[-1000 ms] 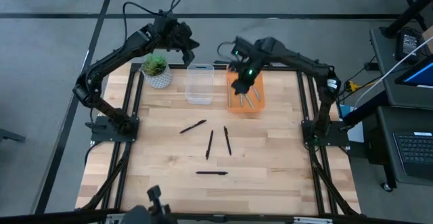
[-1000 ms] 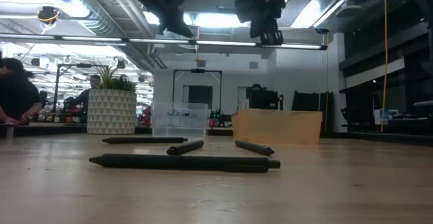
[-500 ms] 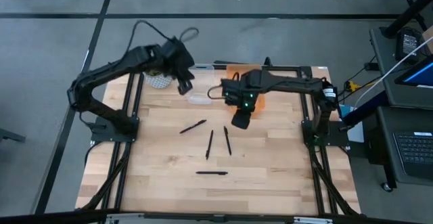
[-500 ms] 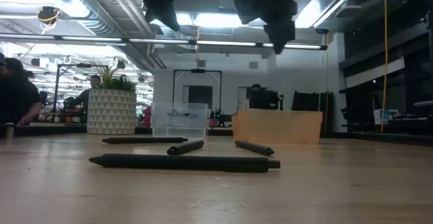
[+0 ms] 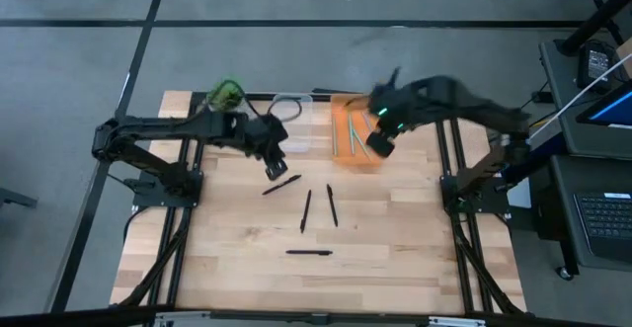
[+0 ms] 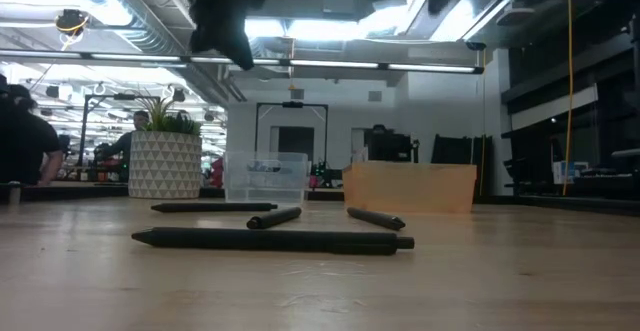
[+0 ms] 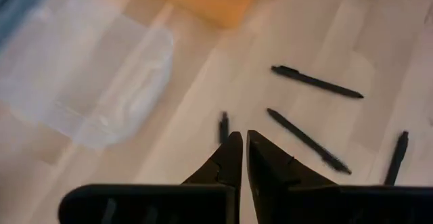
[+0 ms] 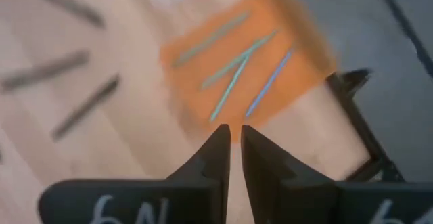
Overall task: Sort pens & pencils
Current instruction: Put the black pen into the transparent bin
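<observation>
Four black pens (image 5: 307, 209) lie loose on the desk (image 5: 395, 238); teal pencils (image 8: 233, 61) rest in the orange tray (image 5: 357, 154). The left end effector (image 5: 276, 166) and right end effector (image 5: 379, 143) hover nearly closed, empty. White marks on the right wrist are unreadable.

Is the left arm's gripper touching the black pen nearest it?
Apart. The low view shows the left gripper hanging high above the wooden table, while the black pen lies flat on it.
</observation>
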Controlling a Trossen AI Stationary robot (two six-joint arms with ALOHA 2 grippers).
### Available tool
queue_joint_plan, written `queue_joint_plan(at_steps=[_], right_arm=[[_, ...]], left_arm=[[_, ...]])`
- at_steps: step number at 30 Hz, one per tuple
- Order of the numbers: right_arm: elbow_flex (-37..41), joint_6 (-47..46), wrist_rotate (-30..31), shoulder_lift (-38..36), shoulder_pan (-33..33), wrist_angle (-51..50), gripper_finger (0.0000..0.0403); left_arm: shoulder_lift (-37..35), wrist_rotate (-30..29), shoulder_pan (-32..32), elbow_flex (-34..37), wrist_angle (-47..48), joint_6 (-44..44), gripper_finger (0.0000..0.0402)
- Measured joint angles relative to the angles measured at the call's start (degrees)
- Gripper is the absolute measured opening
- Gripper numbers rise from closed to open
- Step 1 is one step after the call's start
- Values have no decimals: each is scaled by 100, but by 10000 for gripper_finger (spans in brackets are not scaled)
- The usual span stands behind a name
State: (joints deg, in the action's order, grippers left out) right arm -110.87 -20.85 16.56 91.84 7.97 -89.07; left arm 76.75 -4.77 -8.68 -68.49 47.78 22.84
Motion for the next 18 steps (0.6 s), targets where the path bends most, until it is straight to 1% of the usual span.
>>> queue_joint_plan(at_steps=[3,6,13,16,18], right_arm=[[-191,-18,46,-407,123,270,39],[-303,-18,45,-625,166,483,39],[-313,138,34,-633,201,658,39],[-311,139,36,-628,205,717,39],[-311,88,35,-628,205,787,39]], left_arm=[[2,-88,247,319,-263,498,16],[48,33,398,583,-401,742,16],[48,565,421,1124,-362,953,16],[48,714,421,1364,-573,983,16],[47,860,398,1539,-905,1003,16]])
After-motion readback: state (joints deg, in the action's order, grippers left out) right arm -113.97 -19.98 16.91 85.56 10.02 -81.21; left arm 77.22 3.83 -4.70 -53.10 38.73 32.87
